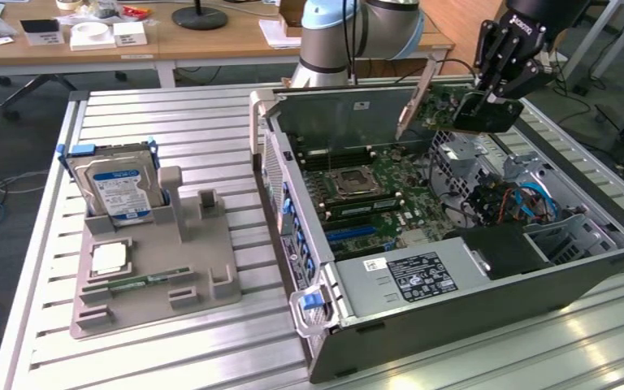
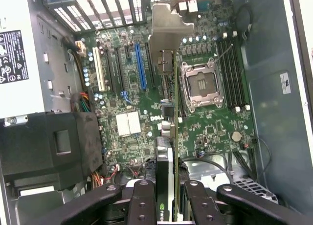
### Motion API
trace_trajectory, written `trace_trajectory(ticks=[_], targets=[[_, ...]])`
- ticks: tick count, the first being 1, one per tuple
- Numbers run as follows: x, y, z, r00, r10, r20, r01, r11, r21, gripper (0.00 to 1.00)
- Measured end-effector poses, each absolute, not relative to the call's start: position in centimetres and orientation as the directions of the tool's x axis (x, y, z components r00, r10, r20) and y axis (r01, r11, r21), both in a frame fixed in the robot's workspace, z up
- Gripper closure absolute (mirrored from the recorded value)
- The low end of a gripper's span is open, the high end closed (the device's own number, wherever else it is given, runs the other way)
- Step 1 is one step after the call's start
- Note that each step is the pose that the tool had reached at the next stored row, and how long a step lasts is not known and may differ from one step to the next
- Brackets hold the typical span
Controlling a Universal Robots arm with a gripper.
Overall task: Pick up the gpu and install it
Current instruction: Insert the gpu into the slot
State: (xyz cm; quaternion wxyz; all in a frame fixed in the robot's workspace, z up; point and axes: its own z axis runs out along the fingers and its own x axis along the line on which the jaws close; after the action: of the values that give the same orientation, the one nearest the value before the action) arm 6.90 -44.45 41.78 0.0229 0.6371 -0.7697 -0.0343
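One card is up in the air, and it is the gpu (image 2: 165, 159). The gripper (image 2: 168, 205) pinches it: one black finger presses on each flat side, and the fingers (image 2: 142, 200) are closed on the card. In the exterior view the card hangs over the open computer case (image 1: 474, 317), near the far side and above the parts inside.

I think the picking up is done and the putting in is the step in hand. The card does not sit in any slot yet.

The card stands on its thin edge, so the wrist view looks straight down along that edge. Its long side runs away from the gripper toward the back wall (image 1: 279, 187) of the case. The silver metal plate (image 2: 166, 29) at the card's end points at that wall. The long side runs almost the same way as the blue slot (image 2: 140, 68) on the green board (image 2: 215, 132). The card hangs beside the blue slot, not over it.

To go in, I think the card's low edge has to sit right over one long slot. The metal plate has to meet an opening in the back wall. A tilted card could jam or bend.
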Motion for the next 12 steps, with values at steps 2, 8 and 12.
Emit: trace_trajectory(ticks=[2, 8, 12], targets=[[6.80, -44.45, 41.77, -0.186, -0.982, -0.014, -0.980, 0.185, 0.067, 0.73], [6.44, -44.45, 41.71, -0.176, -0.984, -0.028, -0.984, 0.175, 0.035, 0.73], [6.44, -44.45, 41.66, -0.133, -0.991, -0.030, -0.991, 0.132, 0.030, 0.73]])
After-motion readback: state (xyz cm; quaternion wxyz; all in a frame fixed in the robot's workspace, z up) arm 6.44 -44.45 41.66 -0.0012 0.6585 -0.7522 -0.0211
